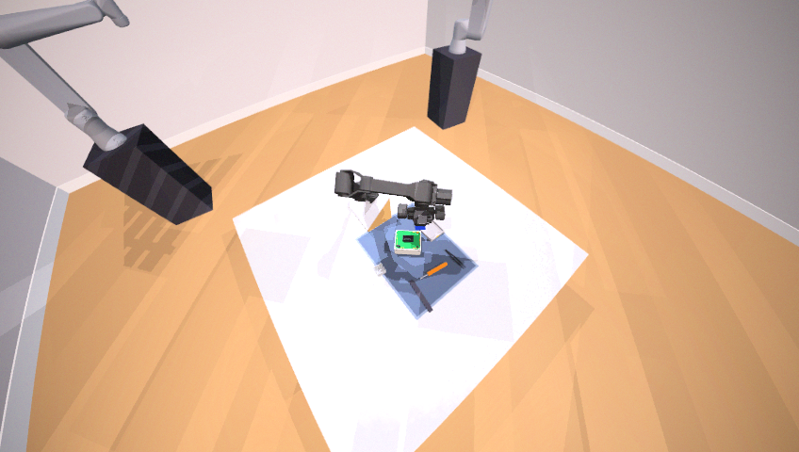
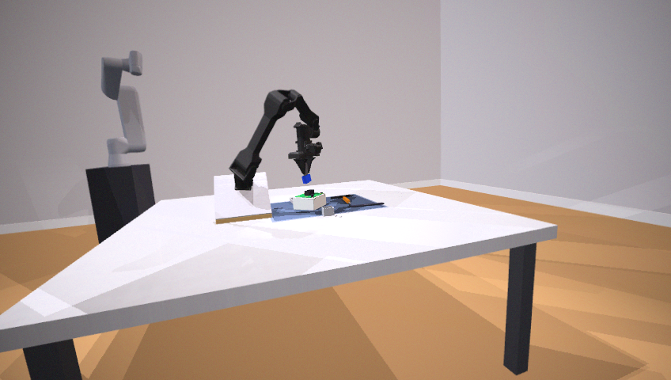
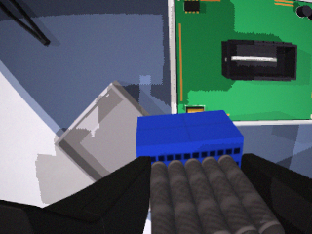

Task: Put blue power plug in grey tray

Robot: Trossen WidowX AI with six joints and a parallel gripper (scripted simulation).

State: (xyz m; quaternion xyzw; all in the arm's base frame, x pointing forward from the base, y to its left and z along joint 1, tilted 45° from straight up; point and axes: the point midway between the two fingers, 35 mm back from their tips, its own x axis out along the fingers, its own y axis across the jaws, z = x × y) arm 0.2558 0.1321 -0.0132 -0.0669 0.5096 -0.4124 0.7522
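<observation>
The gripper is clamped on the blue power plug, in the air near the grey tray. The plug looks light and stiff, maybe slippery; I think its hard sides are better to hold than the ribbed cables.

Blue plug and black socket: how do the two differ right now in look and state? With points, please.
The blue plug (image 1: pixel 419 227) (image 2: pixel 306 179) (image 3: pixel 187 134) is bright blue, while the socket (image 1: pixel 408 238) (image 2: pixel 308 192) (image 3: pixel 259 59) is black. The plug is held aloft in the claw (image 2: pixel 306 172) (image 3: pixel 195 158); the socket sits on the green circuit board (image 1: pixel 401 246) (image 3: pixel 205 78). The plug trails thick grey cables, whereas the socket shows an open slot with a pale strip inside. Both are blocky and longer than wide.
</observation>
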